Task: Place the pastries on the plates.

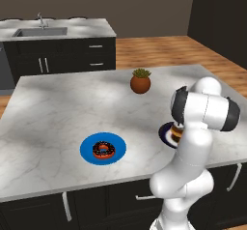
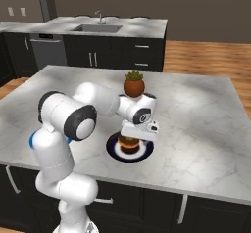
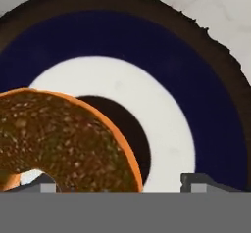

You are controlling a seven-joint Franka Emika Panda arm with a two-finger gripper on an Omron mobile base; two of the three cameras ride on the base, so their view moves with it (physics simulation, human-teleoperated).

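Now hovering directly above the navy plate, claw open, the brown donut let go. Just over the plate's dark centre, already released.

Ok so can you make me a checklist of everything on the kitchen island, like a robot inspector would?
Surface: grey marble island top, dark cabinets below.
Job's things: chocolate sprinkled donut lies on the blue plate. Brown-glazed donut is over the navy plate with the white ring; whether it has landed is unclear.
Clutter: potted plant in a terracotta pot, standing apart from both plates.
Tool: the tool is right at the brown-glazed donut; it is open.
Cables: nothing seen.
Surroundings: sink counter behind, wooden floor.
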